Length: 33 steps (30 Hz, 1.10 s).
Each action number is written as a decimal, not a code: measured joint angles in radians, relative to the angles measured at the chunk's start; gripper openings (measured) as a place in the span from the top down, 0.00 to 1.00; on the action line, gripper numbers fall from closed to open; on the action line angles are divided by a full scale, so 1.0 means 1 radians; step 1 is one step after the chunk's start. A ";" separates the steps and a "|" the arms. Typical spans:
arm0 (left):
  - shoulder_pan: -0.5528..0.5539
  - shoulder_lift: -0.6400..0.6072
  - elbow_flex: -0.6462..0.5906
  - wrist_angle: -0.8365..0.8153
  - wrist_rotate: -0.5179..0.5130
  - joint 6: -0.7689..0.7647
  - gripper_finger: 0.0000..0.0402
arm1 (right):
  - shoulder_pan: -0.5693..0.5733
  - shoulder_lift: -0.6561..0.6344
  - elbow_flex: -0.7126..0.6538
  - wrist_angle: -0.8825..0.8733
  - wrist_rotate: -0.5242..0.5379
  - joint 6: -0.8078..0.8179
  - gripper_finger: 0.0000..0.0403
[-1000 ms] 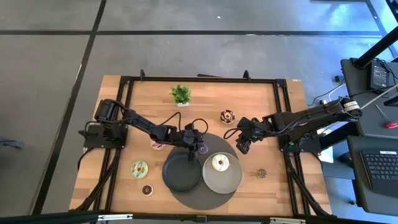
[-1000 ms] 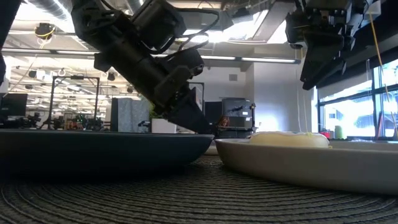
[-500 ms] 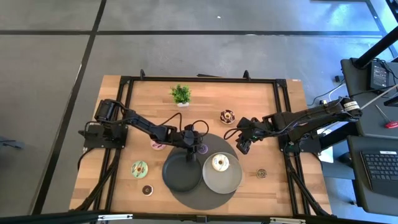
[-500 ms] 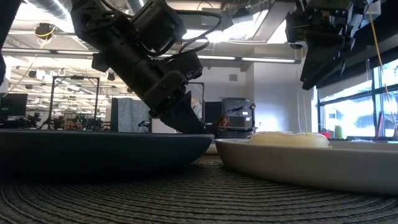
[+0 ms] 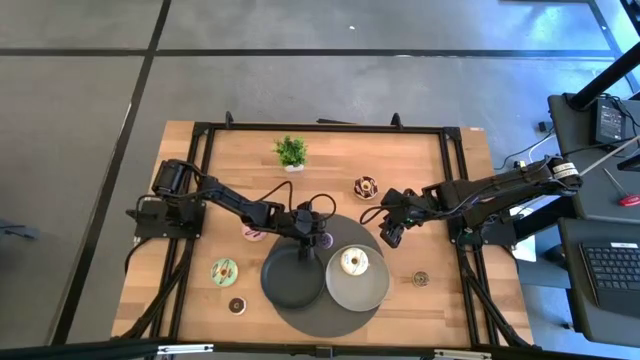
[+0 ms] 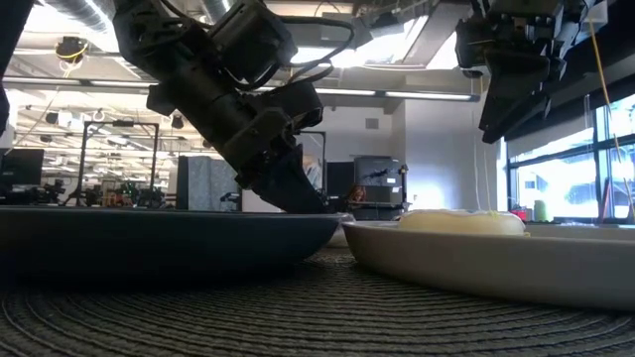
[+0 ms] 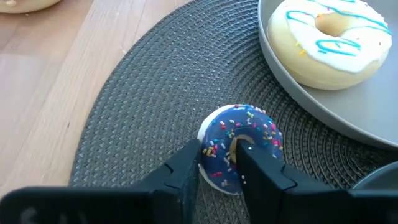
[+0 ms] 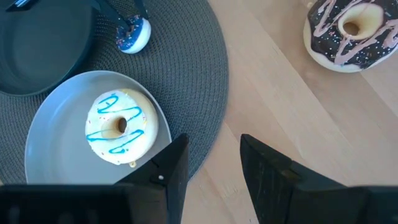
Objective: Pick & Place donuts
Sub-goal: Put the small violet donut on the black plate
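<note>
Purple-blue icing with coloured sprinkles marks the tiny donut (image 7: 239,146) I am working on: it stands on the woven dark-grey placemat (image 7: 143,106), just beside the rim of the light grey plate (image 7: 373,118), and my left gripper (image 7: 219,169) is pinching one side of its ring, one finger through the hole and one outside. Compared with a second ago, the left arm has tilted and dipped slightly in the low view, while from above the donut has not visibly moved; I judge the grasp has only just been made and the lift not begun. The white donut (image 8: 120,128), smooth with thin blue squiggles, already lies on the light plate, and the darker plate (image 5: 291,277) beside it looks bare, so I take it as the likely destination. My right gripper (image 8: 210,163) hovers with fingers spread above the mat's edge and the pale wooden table (image 8: 292,106), unchanged, near the chocolate donut (image 8: 346,32) with its pink drizzle. Farther out I see the pink donut (image 5: 254,232), green donut (image 5: 224,270), two small brown donuts (image 5: 237,305) (image 5: 421,278) and a potted plant (image 5: 291,152).
</note>
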<state>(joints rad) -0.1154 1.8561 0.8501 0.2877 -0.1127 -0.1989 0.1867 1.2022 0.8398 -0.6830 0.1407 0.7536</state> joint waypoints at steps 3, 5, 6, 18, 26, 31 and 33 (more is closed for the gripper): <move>0.000 0.000 0.000 0.000 0.000 0.001 0.81 | 0.000 0.000 0.000 0.000 0.000 0.000 0.64; 0.000 0.000 0.000 0.000 0.000 0.000 0.85 | 0.000 0.000 0.000 0.000 0.000 0.000 0.64; 0.000 0.000 0.000 0.000 0.000 0.000 0.86 | 0.000 0.000 0.000 0.000 0.000 0.000 0.64; 0.028 -0.062 0.001 0.000 0.015 0.000 0.96 | 0.000 0.000 0.000 0.000 -0.001 -0.007 0.64; 0.001 -0.294 0.002 -0.283 0.180 -0.032 0.96 | 0.000 0.000 0.000 0.000 -0.001 -0.007 0.64; -0.100 -0.390 0.002 -0.547 0.156 -0.079 0.96 | -0.001 0.000 0.000 0.005 0.003 -0.006 0.64; -0.140 -0.397 0.002 -0.601 0.135 -0.117 0.96 | -0.001 0.000 0.000 0.008 0.008 -0.003 0.64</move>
<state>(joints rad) -0.2555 1.4590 0.8520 -0.3135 0.0223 -0.3162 0.1860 1.2026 0.8394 -0.6754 0.1489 0.7506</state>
